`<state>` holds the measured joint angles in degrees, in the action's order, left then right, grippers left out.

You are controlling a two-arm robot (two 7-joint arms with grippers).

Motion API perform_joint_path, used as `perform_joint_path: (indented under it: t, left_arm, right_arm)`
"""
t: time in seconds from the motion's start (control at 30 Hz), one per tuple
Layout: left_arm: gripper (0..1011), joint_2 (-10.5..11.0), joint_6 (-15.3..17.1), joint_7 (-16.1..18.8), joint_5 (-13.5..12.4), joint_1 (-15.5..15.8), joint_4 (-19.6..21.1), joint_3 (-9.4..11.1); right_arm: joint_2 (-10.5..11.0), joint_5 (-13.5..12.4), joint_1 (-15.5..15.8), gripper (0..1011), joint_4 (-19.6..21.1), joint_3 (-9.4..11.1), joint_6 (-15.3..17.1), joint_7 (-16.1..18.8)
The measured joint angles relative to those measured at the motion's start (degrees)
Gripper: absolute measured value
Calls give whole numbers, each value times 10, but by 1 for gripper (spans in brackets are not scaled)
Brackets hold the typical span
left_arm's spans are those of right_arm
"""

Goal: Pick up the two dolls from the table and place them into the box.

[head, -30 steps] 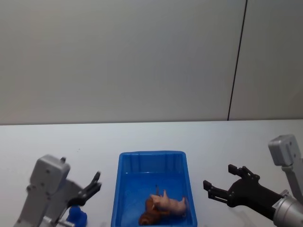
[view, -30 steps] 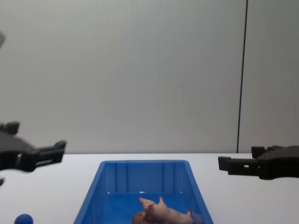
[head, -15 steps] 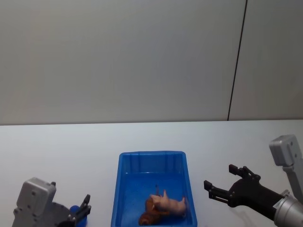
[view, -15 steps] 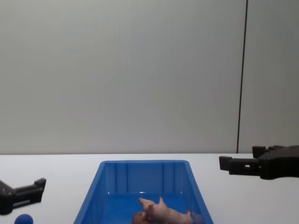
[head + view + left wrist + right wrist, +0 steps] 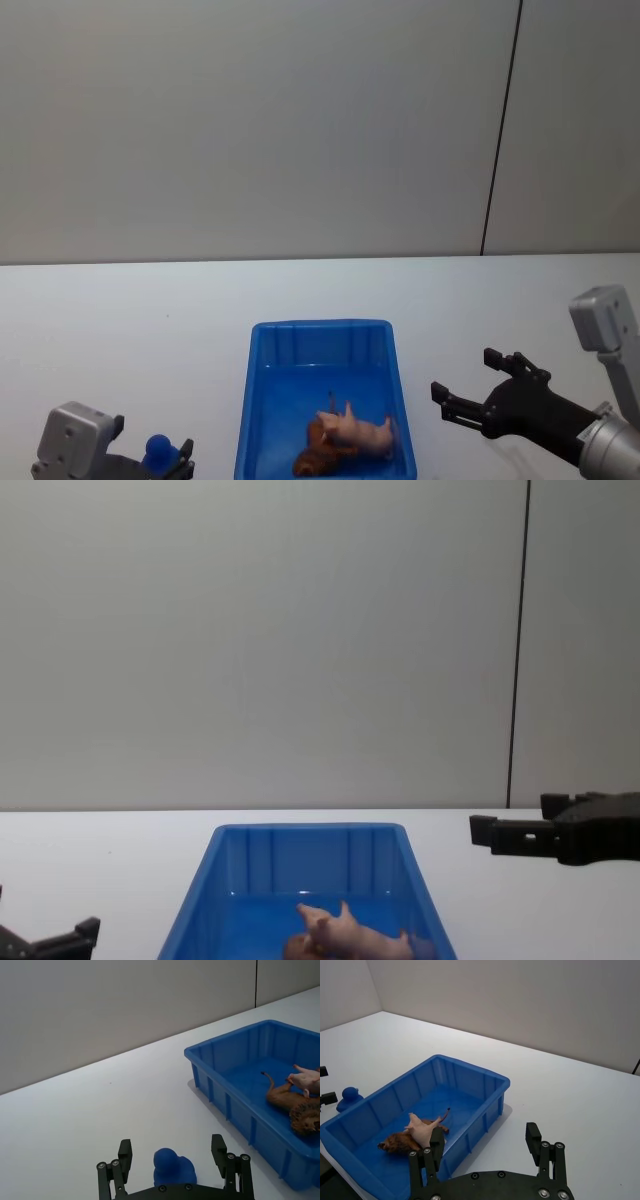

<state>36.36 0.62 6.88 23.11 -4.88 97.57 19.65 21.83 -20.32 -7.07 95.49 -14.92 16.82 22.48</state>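
Looking down from the head view, you see the box (image 5: 325, 400) at lower centre on the table (image 5: 320, 290), with the pig (image 5: 357, 430) lying on its side inside it, against the lion (image 5: 318, 455). The right gripper (image 5: 470, 395) hangs at lower right, fingers spread wide and holding nothing. The left gripper (image 5: 180, 462) sits at the lower left edge beside the blue toy (image 5: 157, 452).

In the left wrist view you get what the head view hides: the blue toy (image 5: 172, 1167) sits between the left gripper's (image 5: 172, 1152) widely parted fingers, while the box (image 5: 235, 1105) fills the right side, the lion (image 5: 295, 1110) and pig (image 5: 307, 1079) inside.

In the right wrist view, the right gripper (image 5: 487, 1147) is spread apart at the bottom, the box (image 5: 485, 1080) at centre left, and the pig (image 5: 422, 1130) lies partly over the lion (image 5: 400, 1142).

From the chest view you see the box (image 5: 305, 832) side-on at bottom centre, the pig (image 5: 350, 935) clear, the lion (image 5: 297, 946) barely peeking. You see no readable writing anywhere.
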Motion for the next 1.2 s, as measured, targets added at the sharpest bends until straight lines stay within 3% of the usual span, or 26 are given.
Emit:
perform_joint_path:
  t: [0.47, 0.9, 1.2]
  left_arm:
    - [1001, -21, -4, -40, 10, 19, -52, -3]
    - [1000, -37, 26, -93, 8, 46, -91, -7]
    - [796, -41, 48, -116, 3, 57, -105, -10]
  right_arm:
    - [0, 0, 0, 1001, 0, 0, 0, 0]
    - [0, 0, 0, 1001, 0, 0, 0, 0]
    - [0, 0, 0, 1001, 0, 0, 0, 0]
